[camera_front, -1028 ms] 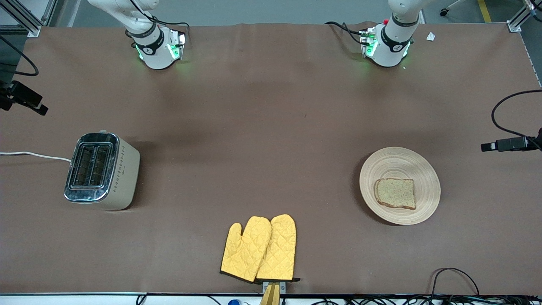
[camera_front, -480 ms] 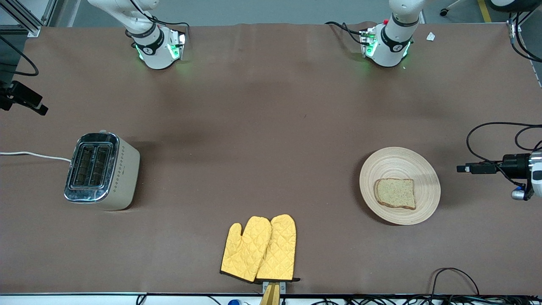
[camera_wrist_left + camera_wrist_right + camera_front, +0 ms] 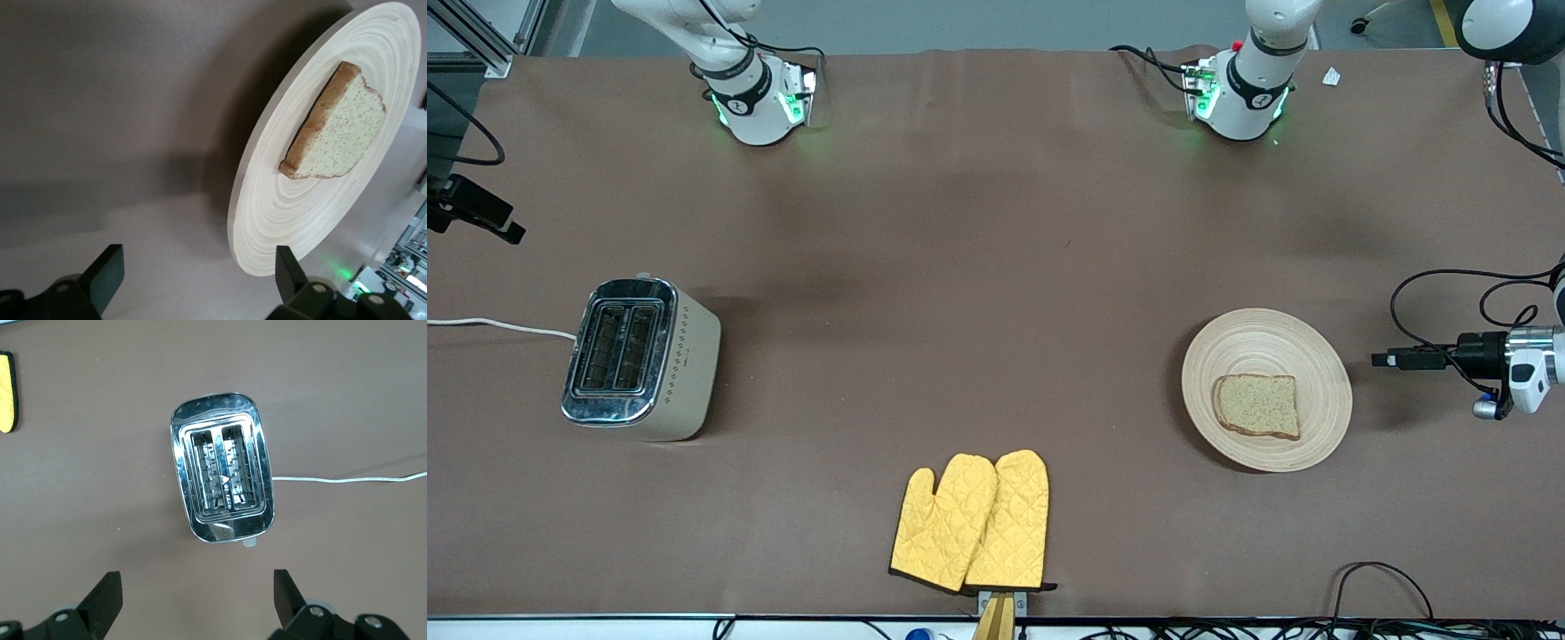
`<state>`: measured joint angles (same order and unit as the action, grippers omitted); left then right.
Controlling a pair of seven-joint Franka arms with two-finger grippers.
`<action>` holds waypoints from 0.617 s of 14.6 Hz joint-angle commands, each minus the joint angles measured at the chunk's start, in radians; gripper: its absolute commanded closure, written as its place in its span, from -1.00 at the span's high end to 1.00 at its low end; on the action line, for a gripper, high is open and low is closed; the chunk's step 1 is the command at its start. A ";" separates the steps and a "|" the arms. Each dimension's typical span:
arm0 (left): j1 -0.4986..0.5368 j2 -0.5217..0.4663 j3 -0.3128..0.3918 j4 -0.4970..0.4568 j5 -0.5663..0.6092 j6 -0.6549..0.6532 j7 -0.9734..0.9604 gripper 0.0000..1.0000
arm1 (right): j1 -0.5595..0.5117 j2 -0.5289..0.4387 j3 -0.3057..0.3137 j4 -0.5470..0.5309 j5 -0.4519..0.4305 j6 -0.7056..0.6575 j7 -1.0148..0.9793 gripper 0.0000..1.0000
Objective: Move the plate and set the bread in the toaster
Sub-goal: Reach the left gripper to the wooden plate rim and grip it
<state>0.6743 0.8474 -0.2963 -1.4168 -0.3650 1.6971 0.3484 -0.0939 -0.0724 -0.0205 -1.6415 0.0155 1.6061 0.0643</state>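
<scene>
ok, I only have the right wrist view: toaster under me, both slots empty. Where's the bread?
Observer: The bread lies flat on the plate, toward the left arm's end of the table, well away from the toaster.
Operator: My right gripper hangs open over the toaster. Left gripper on the plate yet?
Observer: No. The left gripper is open, low over the table beside the plate's rim, touching neither plate nor bread.
Operator: Anything lying between plate and toaster?
Observer: A pair of yellow oven mitts, nearer to the front camera than both, at the table's edge.
</scene>
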 commanded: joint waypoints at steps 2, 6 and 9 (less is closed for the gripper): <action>-0.010 -0.004 -0.015 -0.001 -0.055 -0.017 0.023 1.00 | 0.010 -0.010 0.008 -0.009 0.003 0.041 0.003 1.00; -0.035 0.008 -0.017 -0.001 -0.057 0.012 0.024 1.00 | 0.011 -0.012 0.008 -0.004 0.003 0.055 -0.005 1.00; -0.065 0.042 -0.018 -0.005 -0.084 0.074 0.052 1.00 | 0.008 -0.012 0.004 -0.003 0.003 0.043 -0.006 1.00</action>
<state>0.6242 0.8660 -0.3130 -1.4213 -0.4236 1.7328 0.3638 -0.0806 -0.0727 -0.0167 -1.6399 0.0164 1.6565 0.0643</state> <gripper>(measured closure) 0.000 0.000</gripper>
